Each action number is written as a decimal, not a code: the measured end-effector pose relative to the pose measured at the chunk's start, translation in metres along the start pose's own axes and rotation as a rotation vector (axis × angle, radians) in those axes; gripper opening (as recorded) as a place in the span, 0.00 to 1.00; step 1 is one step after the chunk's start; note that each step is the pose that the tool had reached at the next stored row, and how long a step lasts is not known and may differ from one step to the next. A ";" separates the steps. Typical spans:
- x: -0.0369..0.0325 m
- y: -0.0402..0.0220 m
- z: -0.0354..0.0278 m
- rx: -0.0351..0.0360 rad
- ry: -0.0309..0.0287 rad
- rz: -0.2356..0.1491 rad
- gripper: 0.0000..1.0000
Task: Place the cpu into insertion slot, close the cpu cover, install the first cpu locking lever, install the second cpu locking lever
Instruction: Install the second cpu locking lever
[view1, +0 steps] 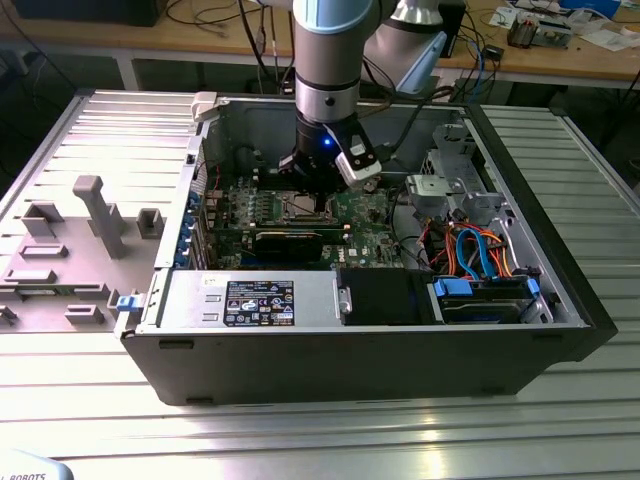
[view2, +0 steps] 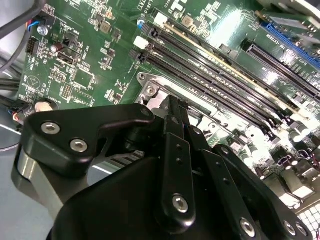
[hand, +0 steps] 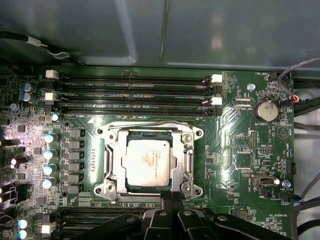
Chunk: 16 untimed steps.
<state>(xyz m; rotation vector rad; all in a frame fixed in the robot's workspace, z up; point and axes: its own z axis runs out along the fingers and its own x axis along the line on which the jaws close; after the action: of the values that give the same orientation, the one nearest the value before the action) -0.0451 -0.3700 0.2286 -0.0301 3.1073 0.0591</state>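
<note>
So the cpu (hand: 148, 164) is already sitting in the insertion slot (hand: 134, 190) on the green motherboard (hand: 235, 150), with the cpu cover (hand: 187, 159) shut down flat around it. The claw (hand: 172, 197) hangs right at the socket's edge with its fingers pinched together, and as far as I can see nothing's in them. In the exterior view the arm (view1: 330, 60) reaches straight down into the open PC case (view1: 350, 360) on the bench (view1: 90, 130).

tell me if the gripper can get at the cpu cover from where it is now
Probably yes. The gripper hangs right at the edge of the cpu cover, which lies flat around the cpu. Nothing stands between them, and the open case leaves the way down free.
</note>
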 end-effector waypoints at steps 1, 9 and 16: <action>0.0000 -0.0007 0.0000 0.0000 0.0000 0.000 0.11; 0.0004 -0.0050 -0.0002 0.0001 0.0000 0.000 0.11; 0.0004 -0.0052 -0.0003 0.0001 0.0000 0.000 0.11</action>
<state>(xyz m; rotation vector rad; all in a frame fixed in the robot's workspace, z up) -0.0454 -0.3752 0.2287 -0.0297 3.1073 0.0589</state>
